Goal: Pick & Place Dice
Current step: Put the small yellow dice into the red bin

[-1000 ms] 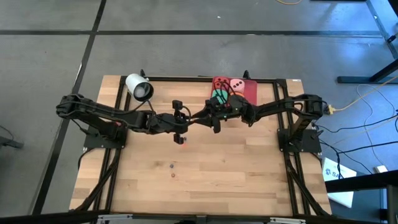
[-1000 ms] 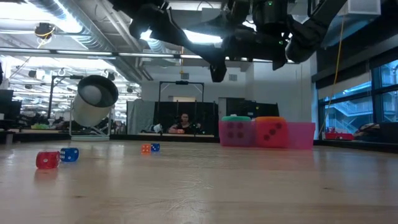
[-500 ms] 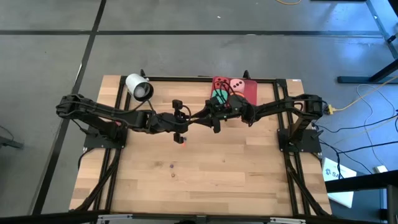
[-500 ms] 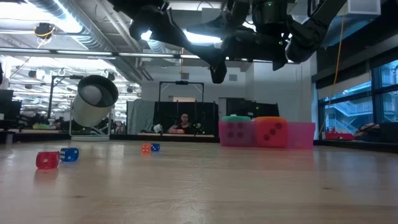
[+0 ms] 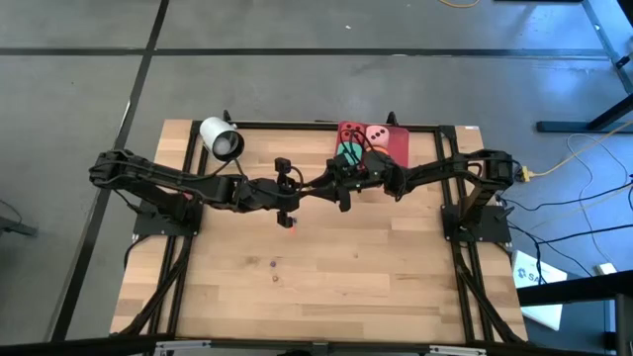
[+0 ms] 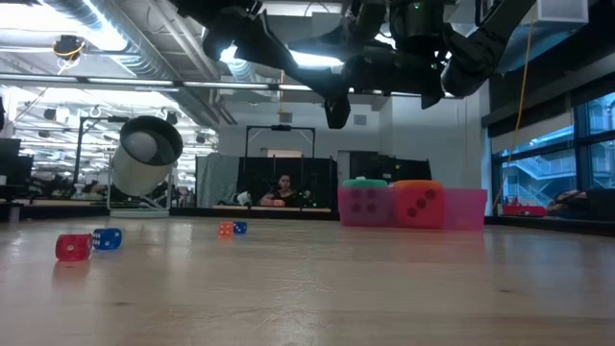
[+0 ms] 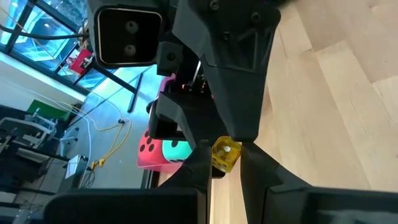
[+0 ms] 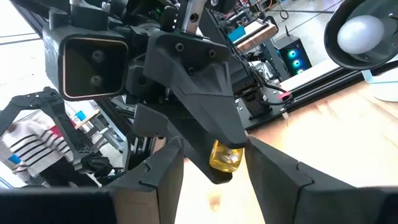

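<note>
Yellow die (image 7: pixel 225 155) pinched in left tool (image 7: pixel 224 149), right tool (image 8: pixel 214 148) spread: wrist views only.

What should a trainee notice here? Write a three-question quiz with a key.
1. True or false: the left gripper is shut on the small yellow die.
2. Where does the white cylinder lie? A) at a left-side corner of the table B) at its middle C) at a right-side corner
3. Fill in: the pink die sits on the red ___.
Key: 1 true; 2 A; 3 tray.
</note>
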Tool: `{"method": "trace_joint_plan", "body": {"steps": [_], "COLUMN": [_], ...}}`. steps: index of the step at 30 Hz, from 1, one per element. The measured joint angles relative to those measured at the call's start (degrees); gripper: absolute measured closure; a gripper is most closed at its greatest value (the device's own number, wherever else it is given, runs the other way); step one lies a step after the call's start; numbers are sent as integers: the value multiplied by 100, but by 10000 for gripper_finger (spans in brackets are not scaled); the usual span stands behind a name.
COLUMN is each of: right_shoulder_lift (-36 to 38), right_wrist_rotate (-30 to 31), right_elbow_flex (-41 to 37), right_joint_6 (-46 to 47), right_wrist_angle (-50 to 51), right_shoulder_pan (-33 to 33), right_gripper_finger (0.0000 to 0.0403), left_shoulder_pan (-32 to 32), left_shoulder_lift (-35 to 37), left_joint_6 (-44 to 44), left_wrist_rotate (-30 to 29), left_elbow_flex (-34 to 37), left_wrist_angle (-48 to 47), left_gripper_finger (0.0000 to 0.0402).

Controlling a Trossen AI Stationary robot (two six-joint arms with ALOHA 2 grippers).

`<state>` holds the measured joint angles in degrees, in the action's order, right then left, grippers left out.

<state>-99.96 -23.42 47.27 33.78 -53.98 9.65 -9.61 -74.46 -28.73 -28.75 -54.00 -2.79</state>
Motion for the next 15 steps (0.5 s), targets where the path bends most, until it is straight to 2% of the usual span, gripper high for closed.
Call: {"method": "trace_joint_plan", "body": {"steps": [11,15], "right_shoulder_lift": [0,0], "right_wrist_rotate": [7,20], "right_elbow_flex": [-6,-11], "right_joint_6": [-39,-125], "right_wrist_angle": [32,37], "right_shoulder_pan": [4,4], "right_gripper_finger": [340,351], "left_shoulder_pan": [0,0], "left_shoulder_lift": [0,2], "left_joint_6": [-33,6], "left_wrist_rotate": [36,114], "left_elbow_flex": [0,0], "left_wrist_angle": [-9,-24], "left_gripper_finger": [367,366]}}
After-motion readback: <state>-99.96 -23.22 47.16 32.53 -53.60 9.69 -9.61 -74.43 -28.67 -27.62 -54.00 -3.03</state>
